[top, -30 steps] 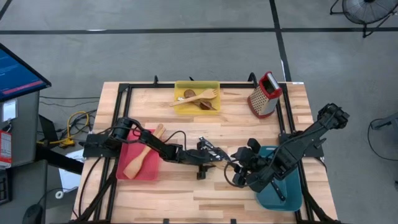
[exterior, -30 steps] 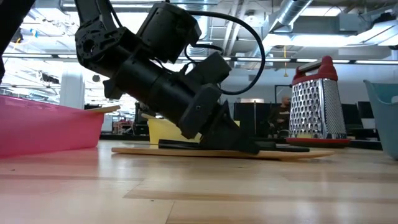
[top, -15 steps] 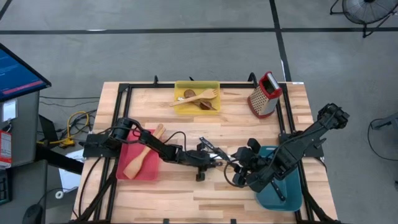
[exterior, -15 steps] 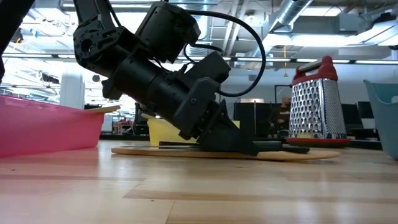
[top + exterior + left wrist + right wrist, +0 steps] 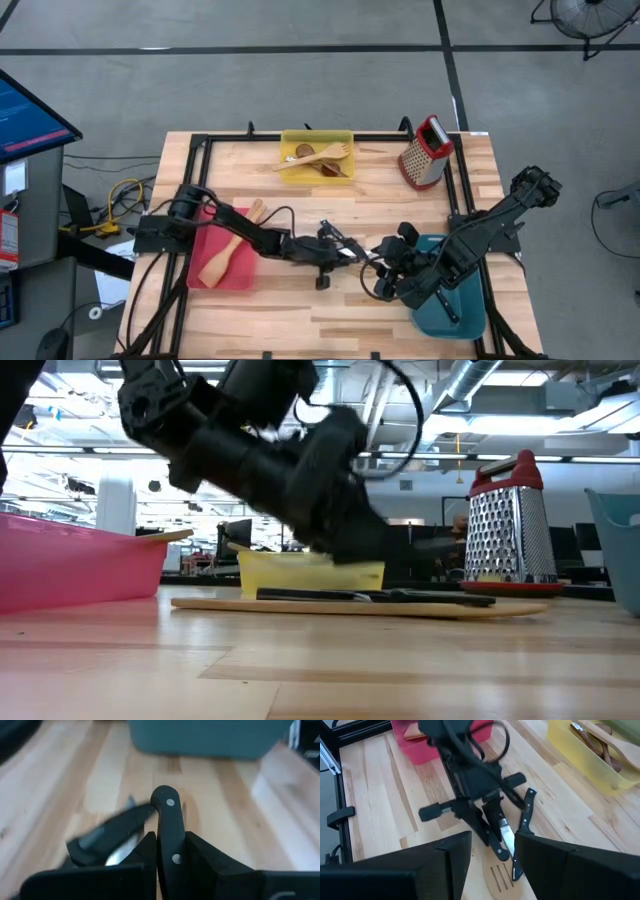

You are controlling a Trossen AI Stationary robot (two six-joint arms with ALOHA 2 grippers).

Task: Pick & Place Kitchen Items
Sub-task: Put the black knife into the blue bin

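Observation:
My left gripper [image 5: 340, 248] hovers mid-table, shut on a black-handled knife [image 5: 167, 820] whose blade is hidden behind the fingers. Below it a pale slotted turner [image 5: 350, 606] lies flat on the table. A second black-handled knife [image 5: 522, 835] rests on the turner. My right gripper [image 5: 385, 270] stands open just right of them, in front of the teal bin [image 5: 462, 315], with nothing between its fingers. A pale spatula [image 5: 225, 255] lies in the red bin [image 5: 242, 282]. Wooden utensils [image 5: 318, 158] lie in the yellow bin [image 5: 290, 172]. My left gripper pinches the knife's riveted black handle [image 5: 171, 847] between its two fingers. The fingers come from the table's left, slanting slightly down. The handle's butt end [image 5: 165, 800] shows beyond the fingers, raised above the table.
A red-topped metal box grater [image 5: 425, 152] stands at the far right. Black frame rails [image 5: 200, 150] run along the table's edges. Bare wood lies along the near edge [image 5: 300, 320].
My left gripper has risen off the pale turner, where its fingers were slanting down, and now hangs above it. The turner and the other knife stay on the table.

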